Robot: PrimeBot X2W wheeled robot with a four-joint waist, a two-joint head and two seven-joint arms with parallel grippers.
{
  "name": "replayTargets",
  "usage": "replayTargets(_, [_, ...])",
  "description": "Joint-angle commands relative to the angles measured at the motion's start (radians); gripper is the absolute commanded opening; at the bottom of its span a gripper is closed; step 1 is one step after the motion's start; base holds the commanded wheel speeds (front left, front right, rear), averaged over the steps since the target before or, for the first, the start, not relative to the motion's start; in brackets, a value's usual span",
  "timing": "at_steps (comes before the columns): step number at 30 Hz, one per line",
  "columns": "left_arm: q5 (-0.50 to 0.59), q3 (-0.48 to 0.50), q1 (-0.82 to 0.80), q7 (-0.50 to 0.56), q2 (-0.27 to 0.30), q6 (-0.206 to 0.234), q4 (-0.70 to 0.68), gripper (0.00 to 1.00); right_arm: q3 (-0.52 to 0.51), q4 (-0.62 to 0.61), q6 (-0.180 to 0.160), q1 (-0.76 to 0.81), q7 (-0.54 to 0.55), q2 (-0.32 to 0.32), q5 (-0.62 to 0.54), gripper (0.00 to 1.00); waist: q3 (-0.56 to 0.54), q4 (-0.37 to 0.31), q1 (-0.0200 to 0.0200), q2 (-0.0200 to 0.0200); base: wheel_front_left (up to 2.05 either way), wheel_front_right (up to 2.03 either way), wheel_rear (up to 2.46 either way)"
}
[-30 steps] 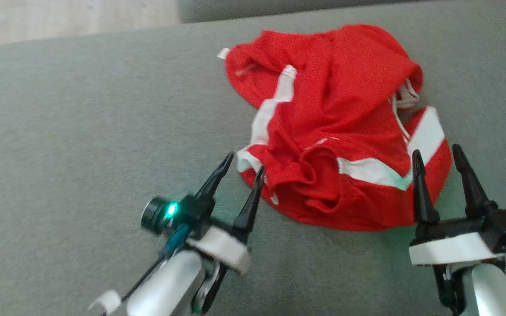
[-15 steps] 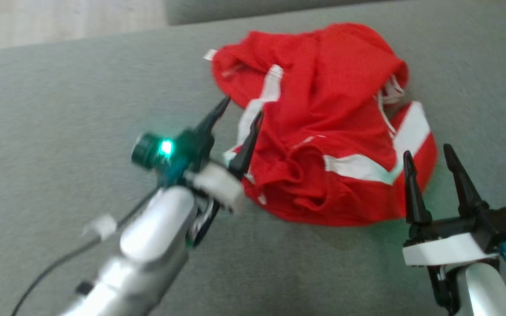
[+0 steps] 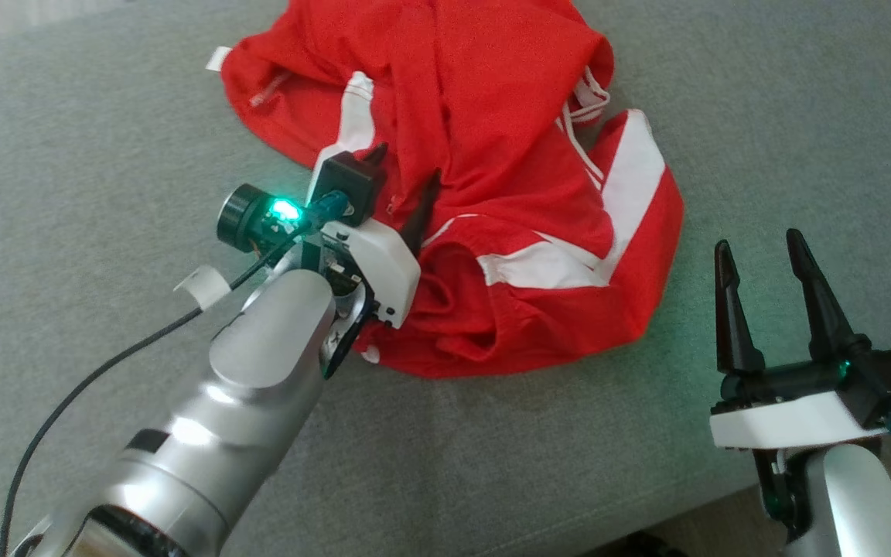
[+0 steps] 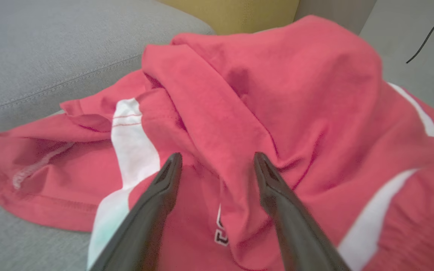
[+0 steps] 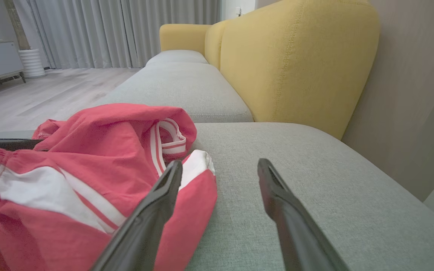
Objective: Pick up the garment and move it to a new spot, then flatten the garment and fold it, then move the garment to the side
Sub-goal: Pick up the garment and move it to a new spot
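The garment (image 3: 492, 116) is red with white stripes and lies crumpled on the grey sofa cushion (image 3: 90, 124). My left gripper (image 3: 405, 166) hovers over its left part, open, fingers pointing into the cloth. In the left wrist view a raised fold of the garment (image 4: 315, 94) runs between the open fingers of the left gripper (image 4: 217, 156); I cannot tell whether they touch it. My right gripper (image 3: 756, 241) stands open to the right of the garment, over bare cushion. In the right wrist view the right gripper (image 5: 220, 162) has its left finger in front of a white-edged corner of the garment (image 5: 100, 135).
The cushion's front edge (image 3: 646, 510) runs across the lower right of the head view. A yellow backrest (image 5: 296, 64) rises behind the seat, against a wall. A black cable (image 3: 105, 371) trails from my left arm. Wood floor (image 5: 32, 98) and curtains lie beyond.
My left gripper has reached forward from the garment's near-left edge to above its cloth. The head camera has shifted, so the garment sits higher in the picture. Both grippers stay open.
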Motion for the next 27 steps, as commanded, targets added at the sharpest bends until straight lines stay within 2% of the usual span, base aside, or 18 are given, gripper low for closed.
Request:
replayTargets(1, [0.009,0.019,-0.052,-0.010,0.008,0.001,-0.014,0.53,0.021,-0.033,-0.001,-0.031,0.001,-0.004,0.010,1.00,0.011,-0.014,-0.0002,0.0000,0.00,0.00,0.00])
replayTargets(2, [0.012,0.016,-0.057,-0.028,0.009,-0.004,-0.008,0.00,0.022,-0.032,-0.001,-0.031,0.001,-0.004,0.012,1.00,0.011,-0.016,-0.0002,0.0000,0.00,0.00,0.00])
replayTargets(10, [0.016,0.004,-0.111,-0.169,0.000,-0.059,-0.005,0.00,0.035,-0.020,-0.001,-0.029,0.001,-0.004,0.028,1.00,-0.038,-0.019,-0.0002,0.0000,0.00,0.00,0.00])
replayTargets(19, [-0.021,0.033,-0.288,-0.190,-0.001,-0.097,-0.074,0.00,0.047,-0.009,-0.001,-0.011,0.001,-0.004,0.042,1.00,-0.130,0.002,-0.0002,0.0000,0.00,0.00,0.00])
replayTargets(23, [-0.060,0.074,-0.426,-0.171,0.043,-0.112,-0.096,0.00,0.062,-0.005,-0.001,0.000,0.001,-0.004,0.050,1.00,-0.177,0.029,-0.0002,0.0000,0.00,0.00,0.00])
replayTargets(27, [-0.093,0.082,-0.491,-0.140,0.081,-0.118,-0.101,0.00,0.060,-0.001,-0.001,0.014,0.001,-0.004,0.050,1.00,-0.207,0.060,-0.0002,0.0000,0.00,0.00,0.00])
